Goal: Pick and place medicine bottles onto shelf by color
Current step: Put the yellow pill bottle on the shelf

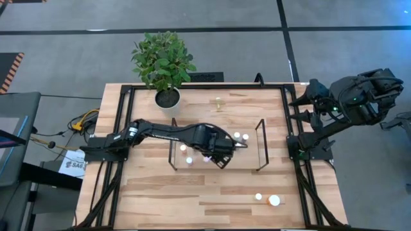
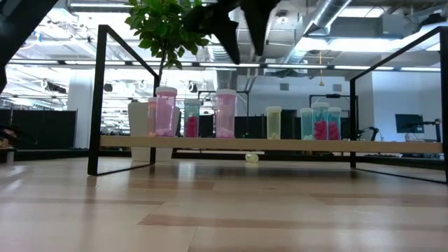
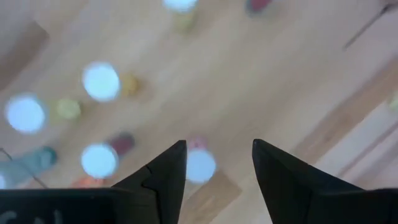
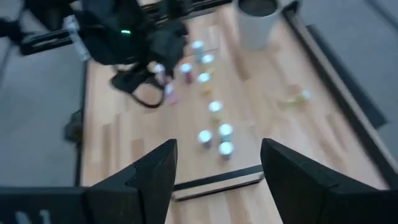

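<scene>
The shelf is a low light-wood platform between two black wire frames. Medicine bottles with white caps stand upright on it: pink ones, teal ones and a yellow one. My left gripper hangs open above the shelf's middle and points down, with nothing between its fingers. In the left wrist view a pink bottle's white cap shows below it. Over the table's right edge, my right gripper is raised and open.
Two bottles stand on the table near its front right, a small one and a wider white-orange one. A yellow bottle lies on its side behind the shelf. A potted plant stands at the far left. Bare wood lies in front of the shelf.
</scene>
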